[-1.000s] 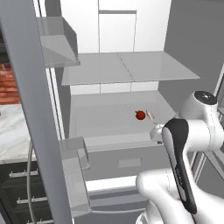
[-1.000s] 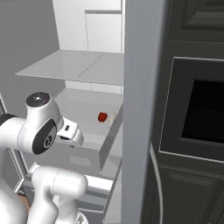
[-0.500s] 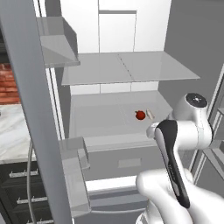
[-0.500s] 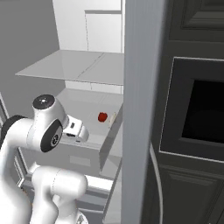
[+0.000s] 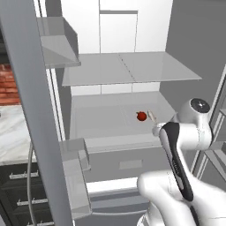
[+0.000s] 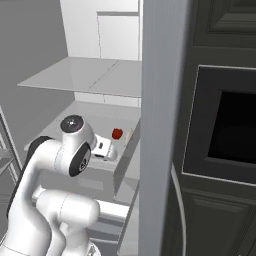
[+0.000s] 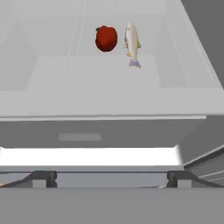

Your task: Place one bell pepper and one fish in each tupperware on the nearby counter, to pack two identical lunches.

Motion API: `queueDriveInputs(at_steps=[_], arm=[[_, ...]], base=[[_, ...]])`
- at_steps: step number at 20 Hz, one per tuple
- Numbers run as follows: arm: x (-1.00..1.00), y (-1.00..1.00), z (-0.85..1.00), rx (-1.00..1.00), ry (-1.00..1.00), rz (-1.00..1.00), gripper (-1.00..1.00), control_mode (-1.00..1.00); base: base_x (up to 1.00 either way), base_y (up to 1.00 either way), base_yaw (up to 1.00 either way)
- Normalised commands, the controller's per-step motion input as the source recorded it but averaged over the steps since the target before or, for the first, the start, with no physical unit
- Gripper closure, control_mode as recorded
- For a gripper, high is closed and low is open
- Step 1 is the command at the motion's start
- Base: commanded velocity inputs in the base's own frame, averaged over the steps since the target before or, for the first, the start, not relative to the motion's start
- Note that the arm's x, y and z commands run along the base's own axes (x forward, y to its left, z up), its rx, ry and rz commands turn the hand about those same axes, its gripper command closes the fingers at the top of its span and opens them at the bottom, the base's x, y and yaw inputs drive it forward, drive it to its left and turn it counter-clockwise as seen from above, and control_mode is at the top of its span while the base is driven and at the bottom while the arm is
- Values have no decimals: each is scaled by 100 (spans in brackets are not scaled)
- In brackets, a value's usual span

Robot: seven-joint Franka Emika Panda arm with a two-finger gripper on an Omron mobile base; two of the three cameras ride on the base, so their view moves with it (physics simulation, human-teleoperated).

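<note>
Nearest in the hand view, the two dark tips of the hand [image 7: 111, 176] stand far apart at the bottom with nothing between them: it is spread wide and empty, apparently readied for a first pick. In the base views the hand itself is mostly hidden behind the arm's own white wrist, so its spread cannot be read there.

Beyond the tips comes the front lip of the fridge shelf [image 7: 100, 83], with a closed drawer below it. The arm is aimed into the open fridge, probably because the food is stored there.

Farther back on that shelf, a red bell pepper [image 7: 106, 38] and a pale fish [image 7: 132, 42] lie just beside each other, apart, well short of the hand.

A corner of the marble surface [image 5: 11, 132] shows at the left edge of the left base view, cut off by the fridge door; whether any tupperware sits there cannot be told.
</note>
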Motion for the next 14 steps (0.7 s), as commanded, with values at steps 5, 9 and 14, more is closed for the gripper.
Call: queueDriveInputs(at_steps=[5,9,14], arm=[[53,-27,-21,0,0,0,-100,-100],[59,-31,-19,0,0,0,-100,-100],[65,-24,-16,0,0,0,-100,-100]], base=[[0,0,0],[0,0,0],[0,0,0]])
